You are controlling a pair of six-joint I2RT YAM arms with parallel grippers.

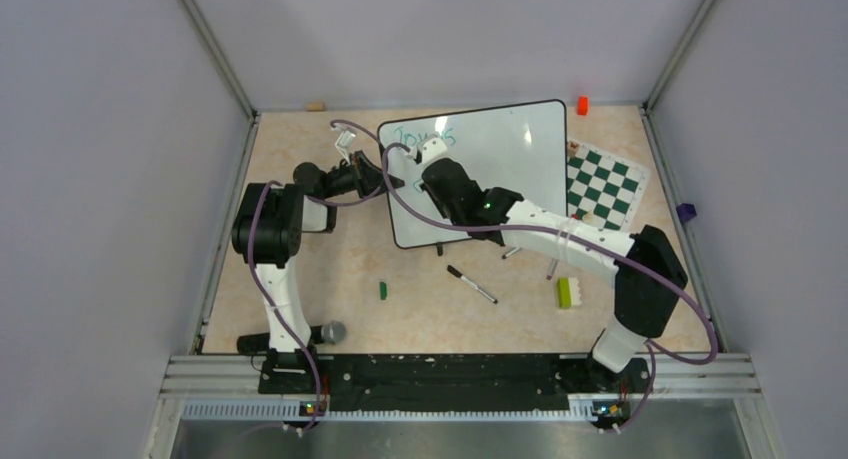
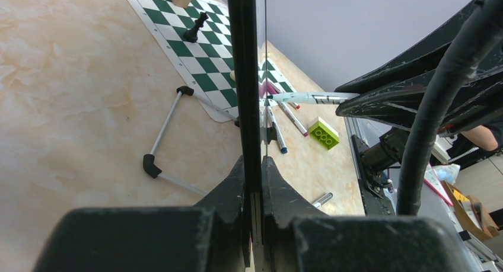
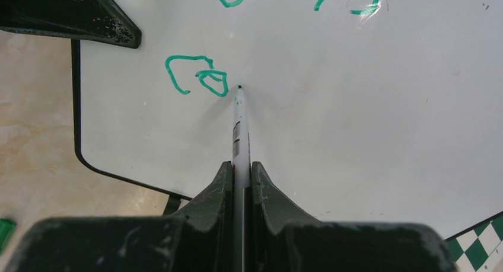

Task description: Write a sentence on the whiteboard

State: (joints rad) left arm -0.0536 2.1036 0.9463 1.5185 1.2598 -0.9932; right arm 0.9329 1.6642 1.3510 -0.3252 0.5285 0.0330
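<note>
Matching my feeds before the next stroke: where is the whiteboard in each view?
Top external: the whiteboard sits at centre, between the arms.
Left wrist: edge-on, a dark strip up the middle, clamped in the left gripper.
Right wrist: its white face fills most of the picture.
Shared landmark: the chess mat, in all three.

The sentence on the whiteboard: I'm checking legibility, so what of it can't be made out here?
- Top view: the right arm mostly hides the sentence's second line; first line too small.
- Right wrist view: the top edge cuts off the first line.
- Left wrist view: the whiteboard is edge-on.
</note>
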